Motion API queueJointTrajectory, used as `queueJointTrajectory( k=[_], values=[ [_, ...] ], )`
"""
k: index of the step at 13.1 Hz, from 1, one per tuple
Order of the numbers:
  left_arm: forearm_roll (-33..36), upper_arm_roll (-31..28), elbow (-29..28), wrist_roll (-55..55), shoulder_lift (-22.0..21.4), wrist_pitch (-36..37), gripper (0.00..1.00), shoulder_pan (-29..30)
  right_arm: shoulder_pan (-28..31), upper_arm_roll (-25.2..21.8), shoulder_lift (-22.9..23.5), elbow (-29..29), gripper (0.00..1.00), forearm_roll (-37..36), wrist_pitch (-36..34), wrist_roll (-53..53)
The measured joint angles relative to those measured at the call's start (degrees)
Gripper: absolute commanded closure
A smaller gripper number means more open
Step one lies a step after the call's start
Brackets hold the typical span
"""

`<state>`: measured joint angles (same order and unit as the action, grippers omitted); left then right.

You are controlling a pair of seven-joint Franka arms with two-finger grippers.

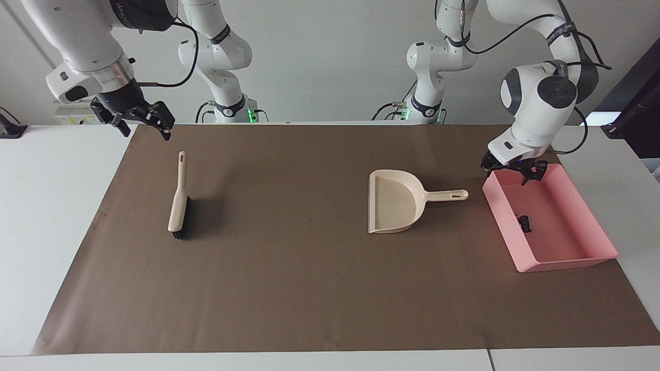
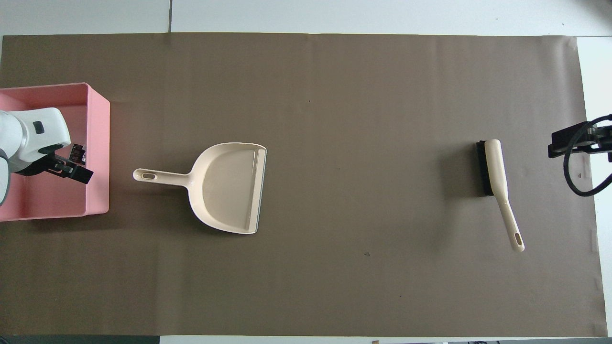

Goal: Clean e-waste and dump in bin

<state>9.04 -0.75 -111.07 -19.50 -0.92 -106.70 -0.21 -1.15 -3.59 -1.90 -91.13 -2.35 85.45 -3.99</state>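
Observation:
The pink bin [image 1: 567,264] sits at the left arm's end of the table and also shows in the overhead view [image 2: 99,143]. A small black piece of e-waste [image 1: 525,223] lies inside it, also seen from overhead [image 2: 77,154]. No white part shows. My left gripper [image 1: 513,172] is open and empty, up over the bin's end nearest the robots; it also shows from overhead [image 2: 71,167]. My right gripper [image 1: 142,122] is open and empty, raised over the mat's edge at the right arm's end [image 2: 569,141], where it waits.
A beige dustpan [image 1: 394,203] [image 2: 229,186] lies flat on the brown mat beside the bin, handle toward the bin. A beige brush with black bristles [image 1: 179,201] lies toward the right arm's end [image 2: 495,177].

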Motion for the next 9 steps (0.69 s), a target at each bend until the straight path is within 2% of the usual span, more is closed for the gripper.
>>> queueJointTrajectory(
  k=[5, 9],
  values=[
    [-5.65, 0.09, 10.85, 8.84, -0.03, 9.28, 0.02, 2.22, 0.0, 0.0, -0.02, 0.0, 0.0, 0.0, 0.0, 0.0],
    [-7.15, 0.23, 15.48, 10.37, 0.62, 14.22, 0.02, 2.21, 0.0, 0.0, -0.02, -0.01, 0.0, 0.0, 0.0, 0.0]
  ],
)
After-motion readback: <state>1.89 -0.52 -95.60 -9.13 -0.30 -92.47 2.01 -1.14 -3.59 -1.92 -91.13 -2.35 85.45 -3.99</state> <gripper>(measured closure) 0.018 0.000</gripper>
